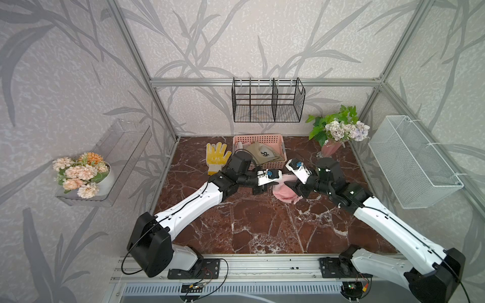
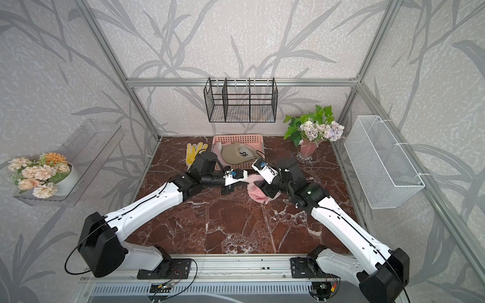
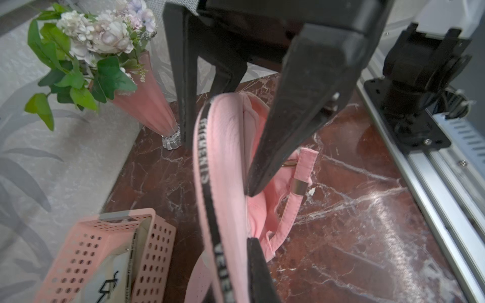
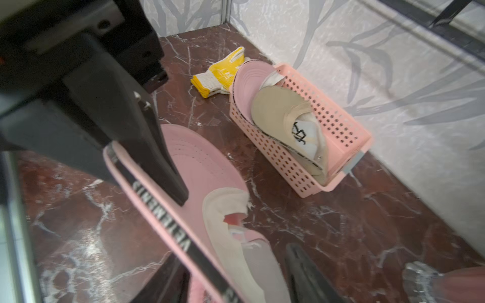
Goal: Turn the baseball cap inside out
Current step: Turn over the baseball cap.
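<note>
Fabric of the pink baseball cap (image 3: pixel 225 162) is pinched in the left gripper (image 3: pixel 251 216) — the right gripper (image 4: pixel 236 224), to its right, stands spread over the brim.

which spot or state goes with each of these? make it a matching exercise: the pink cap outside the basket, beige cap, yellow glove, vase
1. pink cap outside the basket
2. beige cap
3. yellow glove
4. vase

a. inside the basket
b. flat on the table beside the basket
c. near the table's far right corner
d. gripped by the left end effector

Pairs: 1-d, 2-a, 3-b, 4-c
</note>
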`<action>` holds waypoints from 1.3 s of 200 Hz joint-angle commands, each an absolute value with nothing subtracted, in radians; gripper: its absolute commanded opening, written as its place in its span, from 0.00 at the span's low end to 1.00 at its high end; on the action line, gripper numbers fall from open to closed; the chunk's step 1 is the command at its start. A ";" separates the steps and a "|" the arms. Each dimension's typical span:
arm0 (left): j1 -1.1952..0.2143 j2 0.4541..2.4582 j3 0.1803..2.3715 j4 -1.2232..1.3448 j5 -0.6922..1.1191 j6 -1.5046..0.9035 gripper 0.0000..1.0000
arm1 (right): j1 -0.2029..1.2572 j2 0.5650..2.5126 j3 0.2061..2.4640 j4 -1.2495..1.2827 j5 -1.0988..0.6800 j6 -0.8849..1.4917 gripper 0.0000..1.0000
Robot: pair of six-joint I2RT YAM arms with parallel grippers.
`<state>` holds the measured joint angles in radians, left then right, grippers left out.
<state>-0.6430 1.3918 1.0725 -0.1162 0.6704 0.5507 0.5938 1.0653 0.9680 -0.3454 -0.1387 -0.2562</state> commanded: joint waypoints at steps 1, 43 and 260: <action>-0.632 1.348 1.076 0.080 0.529 0.081 0.00 | 0.600 1.017 0.933 -0.240 0.045 -0.118 0.67; -0.632 1.341 1.035 0.068 0.484 -0.367 0.00 | 0.600 0.982 0.939 -0.287 0.147 0.020 0.68; -0.634 1.279 0.617 0.300 0.388 -0.808 0.00 | 0.697 1.550 0.992 -0.425 0.048 0.515 0.38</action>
<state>-0.6331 1.2785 0.6056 0.2832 0.3882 -0.8303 0.6979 1.4940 0.9592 -0.3523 -0.1417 0.4637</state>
